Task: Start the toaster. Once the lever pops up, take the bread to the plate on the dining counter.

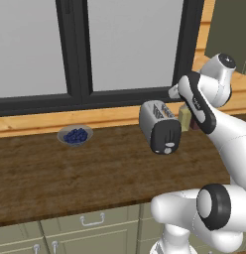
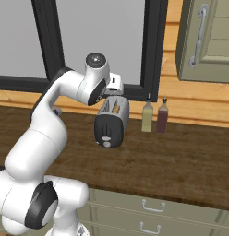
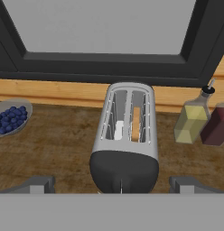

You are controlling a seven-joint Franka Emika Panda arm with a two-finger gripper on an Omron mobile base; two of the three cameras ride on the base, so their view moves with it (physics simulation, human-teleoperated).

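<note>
My end effector (image 3: pixel 112 182) hung above the toaster (image 3: pixel 126 135) with its fingers (image 3: pixel 37 184) wide apart, one on each side of the dark end panel, and it held nothing. The toaster stood on the brown counter (image 1: pixel 95 173) under the window. The bread (image 3: pixel 136 123) sat low in one slot. A bowl of blueberries (image 1: pixel 75 135) was well apart on one side, and two bottles (image 2: pixel 154 116) stood near on the other side.
</note>
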